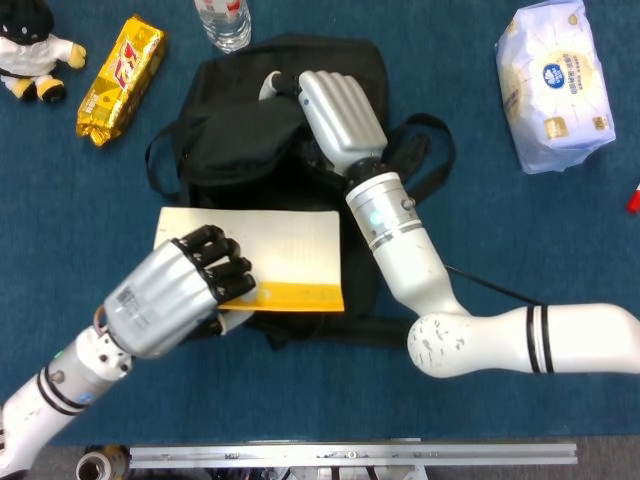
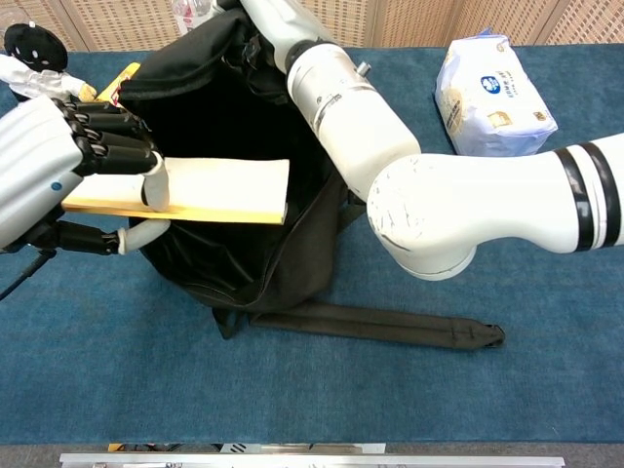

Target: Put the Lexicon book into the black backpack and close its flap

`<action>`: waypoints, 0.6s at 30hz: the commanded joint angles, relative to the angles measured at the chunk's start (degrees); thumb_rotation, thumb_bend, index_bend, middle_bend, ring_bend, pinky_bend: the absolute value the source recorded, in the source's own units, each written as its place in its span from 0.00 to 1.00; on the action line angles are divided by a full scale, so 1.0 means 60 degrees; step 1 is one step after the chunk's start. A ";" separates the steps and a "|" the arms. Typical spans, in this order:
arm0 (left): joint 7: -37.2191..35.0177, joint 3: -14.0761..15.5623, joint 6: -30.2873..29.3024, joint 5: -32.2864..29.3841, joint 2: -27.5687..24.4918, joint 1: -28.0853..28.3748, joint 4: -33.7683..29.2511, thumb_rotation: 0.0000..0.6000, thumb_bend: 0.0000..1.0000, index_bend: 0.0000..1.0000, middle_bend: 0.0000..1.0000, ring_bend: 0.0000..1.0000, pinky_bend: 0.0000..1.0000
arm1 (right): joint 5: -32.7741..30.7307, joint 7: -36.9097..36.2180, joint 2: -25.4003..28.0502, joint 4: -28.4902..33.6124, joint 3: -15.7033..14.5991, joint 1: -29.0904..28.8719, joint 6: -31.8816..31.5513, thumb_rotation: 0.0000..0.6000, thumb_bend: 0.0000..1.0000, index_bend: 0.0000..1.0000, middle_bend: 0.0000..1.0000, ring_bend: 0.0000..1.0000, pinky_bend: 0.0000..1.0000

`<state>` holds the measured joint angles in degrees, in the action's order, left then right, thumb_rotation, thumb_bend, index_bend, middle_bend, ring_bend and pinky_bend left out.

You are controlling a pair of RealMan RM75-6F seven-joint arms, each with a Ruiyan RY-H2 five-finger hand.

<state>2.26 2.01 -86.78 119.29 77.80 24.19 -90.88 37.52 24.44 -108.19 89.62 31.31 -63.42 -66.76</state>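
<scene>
The Lexicon book [image 1: 285, 255], cream with a yellow spine [image 2: 195, 211], lies level in my left hand [image 1: 180, 295], which grips its near edge. The book's right end reaches over the wide mouth of the black backpack [image 1: 240, 150], seen standing open in the chest view [image 2: 244, 244]. My right hand [image 1: 340, 110] holds the backpack's flap up at the far side of the opening; in the chest view only its wrist and forearm [image 2: 327, 93] show above the bag.
A yellow snack packet [image 1: 120, 78], a plush toy [image 1: 30, 45] and a water bottle [image 1: 222, 20] lie at the back left. A white tissue pack [image 1: 555, 85] sits at the back right. The backpack's strap [image 2: 390, 327] trails across the blue cloth.
</scene>
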 commanded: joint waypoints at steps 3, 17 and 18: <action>0.0087 0.0001 0.0150 0.0062 0.0340 0.0195 0.0206 1.00 0.32 0.69 0.62 0.47 0.44 | -0.0003 -0.0097 -0.0050 0.0042 0.0022 -0.0013 0.0030 1.00 1.00 0.59 0.60 0.63 0.89; -0.0230 -0.0395 -0.0060 -0.0253 0.0949 0.0652 0.0824 1.00 0.32 0.70 0.62 0.47 0.44 | -0.0106 -0.0392 -0.0067 0.0231 0.0028 0.0031 0.0205 1.00 1.00 0.59 0.60 0.63 0.89; -0.0238 -0.0443 -0.0158 -0.0280 0.0945 0.0656 0.0831 1.00 0.32 0.70 0.63 0.47 0.44 | -0.0074 -0.0428 -0.0078 0.0205 0.0038 0.0029 0.0196 1.00 1.00 0.59 0.60 0.63 0.89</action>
<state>0.98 -0.34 -87.25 117.84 83.44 28.03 -85.98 36.93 22.07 -108.56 90.99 31.44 -63.26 -65.55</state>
